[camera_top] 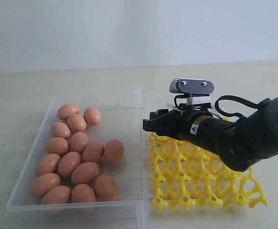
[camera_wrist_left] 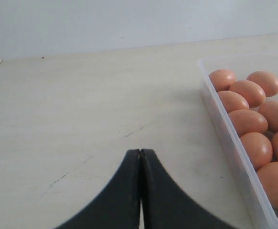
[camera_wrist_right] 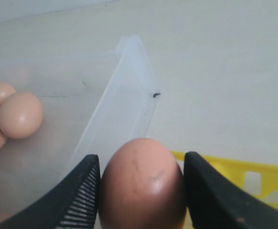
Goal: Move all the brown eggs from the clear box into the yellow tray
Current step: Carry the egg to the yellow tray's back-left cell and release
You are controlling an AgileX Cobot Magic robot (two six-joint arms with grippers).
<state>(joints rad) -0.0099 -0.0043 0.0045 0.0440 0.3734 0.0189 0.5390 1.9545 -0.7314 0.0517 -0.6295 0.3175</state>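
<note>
Fingers [camera_wrist_right: 81, 191] of your right gripper [camera_top: 148, 125] are clamped on one brown egg [camera_wrist_right: 141, 186], the yellow tray [camera_top: 203, 191] lying just beneath them and the clear box [camera_top: 142, 157] with the other brown eggs [camera_top: 77, 162] just ahead, while your left gripper [camera_wrist_left: 140, 191] sits closed beside that box.

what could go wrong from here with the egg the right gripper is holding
1. The egg is pinched only at its sides by the right gripper. The smooth shell might slip, or crack under a harder squeeze.
2. It hangs about over the back left corner of the tray, beside the box, so a drop would likely hit hard plastic.
3. The tray is an open grid with peaks. Set down off-centre, the egg may roll.
</note>
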